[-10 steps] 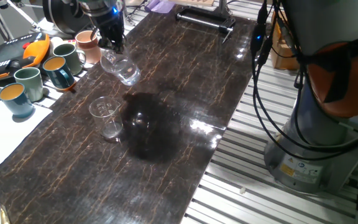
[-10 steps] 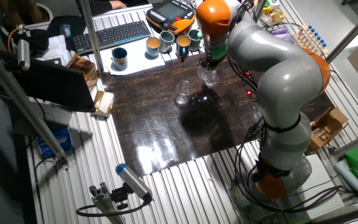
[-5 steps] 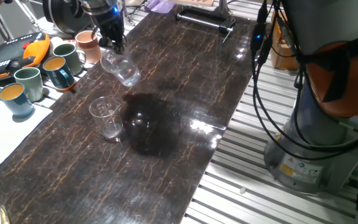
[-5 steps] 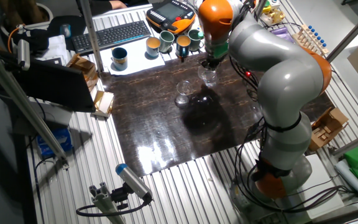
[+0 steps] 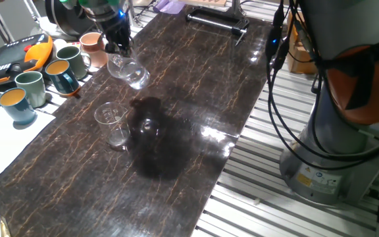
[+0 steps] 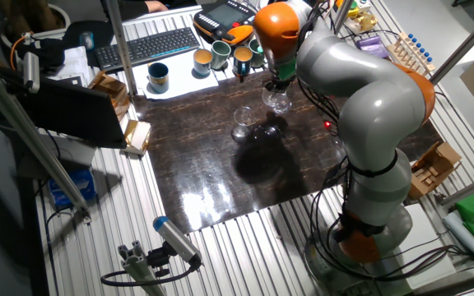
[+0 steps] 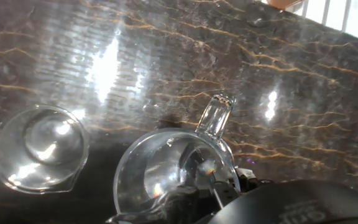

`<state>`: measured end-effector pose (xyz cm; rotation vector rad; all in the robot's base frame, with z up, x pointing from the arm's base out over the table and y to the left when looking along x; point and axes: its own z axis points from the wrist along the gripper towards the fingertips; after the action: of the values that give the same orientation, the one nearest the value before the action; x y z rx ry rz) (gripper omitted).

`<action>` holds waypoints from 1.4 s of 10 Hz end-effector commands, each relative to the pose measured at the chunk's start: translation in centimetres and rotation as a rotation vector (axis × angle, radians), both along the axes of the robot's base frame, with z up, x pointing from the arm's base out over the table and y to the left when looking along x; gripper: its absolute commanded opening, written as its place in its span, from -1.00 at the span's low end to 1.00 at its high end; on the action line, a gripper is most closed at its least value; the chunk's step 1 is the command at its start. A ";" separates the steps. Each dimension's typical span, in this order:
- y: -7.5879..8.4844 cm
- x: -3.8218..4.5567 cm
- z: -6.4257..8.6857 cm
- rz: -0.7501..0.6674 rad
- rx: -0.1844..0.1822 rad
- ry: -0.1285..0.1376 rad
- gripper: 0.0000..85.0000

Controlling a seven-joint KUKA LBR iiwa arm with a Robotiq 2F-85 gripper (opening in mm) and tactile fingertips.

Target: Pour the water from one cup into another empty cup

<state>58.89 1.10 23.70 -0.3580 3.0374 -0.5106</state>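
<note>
— How does the tumbler (image 5: 129,71) look?
— Clear, thick-based, tilted, upper left of the frame, above the worktop (image 5: 196,99), pinched at its rim by the pincer (image 5: 119,46).
— Any change?
— It has barely moved; the arm's wrist has shifted slightly.

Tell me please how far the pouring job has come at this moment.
Done: the gripper has gripped the glass tumbler by its rim and lifted it off the table. In hand: the tumbler hangs tilted, off to one side of the empty flared cup, which stands upright on the table. Left: bring the tumbler over that cup and pour; the hand view shows no water in the cup.
</note>
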 end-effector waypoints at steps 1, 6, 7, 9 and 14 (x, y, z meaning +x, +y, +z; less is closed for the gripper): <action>0.0 -0.01 0.0 0.008 -0.012 -0.002 -0.98; 0.0 -0.01 0.0 0.016 -0.065 -0.004 -0.98; 0.0 -0.01 0.0 0.013 -0.083 -0.005 -0.98; 0.5 0.06 0.0 0.011 -0.119 -0.010 -0.98; 2.3 0.35 0.2 0.017 -0.187 -0.019 -0.98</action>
<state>59.24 3.43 23.85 -0.3830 2.9724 -0.7961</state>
